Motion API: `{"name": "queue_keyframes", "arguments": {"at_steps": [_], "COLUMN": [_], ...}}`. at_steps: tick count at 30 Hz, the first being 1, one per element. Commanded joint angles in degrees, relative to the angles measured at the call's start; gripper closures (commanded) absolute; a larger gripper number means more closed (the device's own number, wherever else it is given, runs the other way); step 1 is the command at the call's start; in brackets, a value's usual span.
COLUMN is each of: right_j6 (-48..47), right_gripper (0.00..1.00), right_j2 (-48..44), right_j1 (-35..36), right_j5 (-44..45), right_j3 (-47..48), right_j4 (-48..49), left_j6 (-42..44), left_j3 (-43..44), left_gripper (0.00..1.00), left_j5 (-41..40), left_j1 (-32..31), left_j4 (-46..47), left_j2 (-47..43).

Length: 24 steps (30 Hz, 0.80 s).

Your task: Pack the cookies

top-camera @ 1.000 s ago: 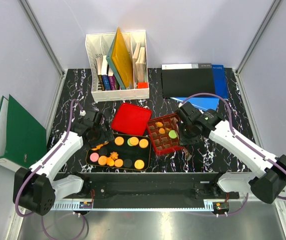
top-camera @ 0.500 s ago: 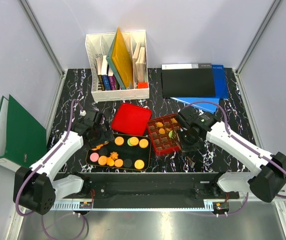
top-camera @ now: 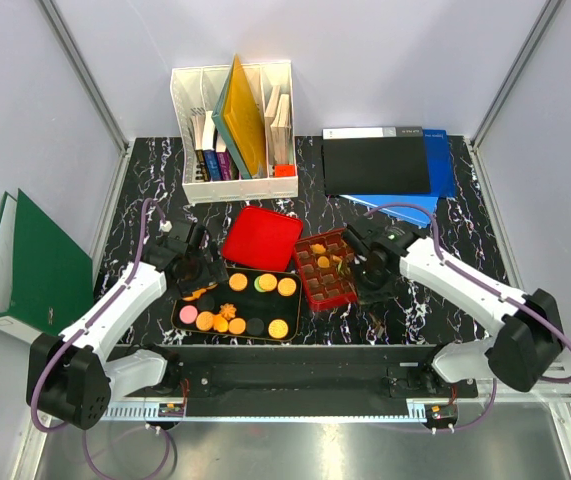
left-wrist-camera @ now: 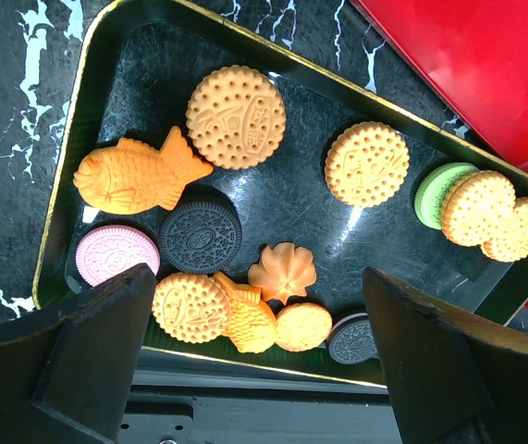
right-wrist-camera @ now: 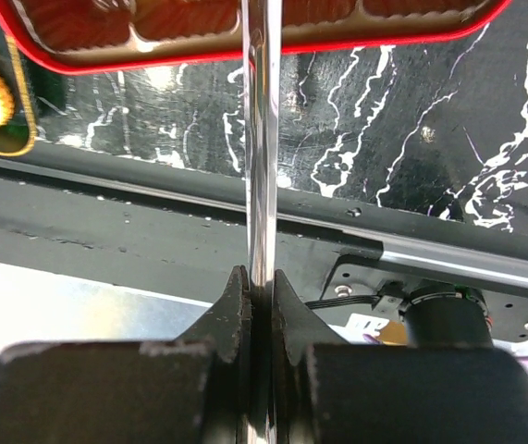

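The left end effector [left-wrist-camera: 259,305] hovers over the black tray [left-wrist-camera: 300,199], its fingers wide apart and holding nothing. Most of the cookies [left-wrist-camera: 236,116] lie loose in that tray: round orange biscuits, a fish shape, a flower, dark, pink and green sandwiches. Some overlap at the tray's near edge. A red lid [top-camera: 261,238] rests on the surface [top-camera: 145,200] just behind the tray. To the right, touching or just beside the tray, sits the gridded tin [top-camera: 330,290], with a few cookies in its far cells and its near cells bare. The right end effector [right-wrist-camera: 262,287] is clamped on a thin shiny tool [right-wrist-camera: 262,139] that reaches to the tin's rim; whether the tool carries a cookie cannot be told.

The step looks like work at the tin. It would go best with the tool kept upright over a single bare cell and lowered gently, clear of the dividers and of cookies already seated.
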Motion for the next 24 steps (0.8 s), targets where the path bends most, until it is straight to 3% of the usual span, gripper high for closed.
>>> {"name": "queue_keyframes", "arguments": {"at_steps": [1,15,19,24], "right_j6": [-1.2,1.8,3.2,4.3], "right_gripper": [1.0,1.0,1.0,1.0], "right_j2": [4.3,-5.4,-1.6,0.2], "right_j1": [0.3,0.3,0.3,0.2], "right_j5": [0.1,11.2,14.9,10.7], "right_j3": [-1.1,14.2,13.8,8.7], "right_j4": [-2.9,-1.7,-7.1,-7.4], "left_j6": [0.2,0.2,0.2,0.3], "left_j3": [0.0,0.0,0.0,-0.3], "left_gripper": [0.03,0.03,0.03,0.03], "left_j5": [0.3,0.1,0.3,0.3], "left_j1": [-0.2,-0.2,-0.2,-0.2], "left_j4": [1.7,1.9,2.0,2.0], "left_j2": [-0.4,-0.4,-0.5,-0.9]}}
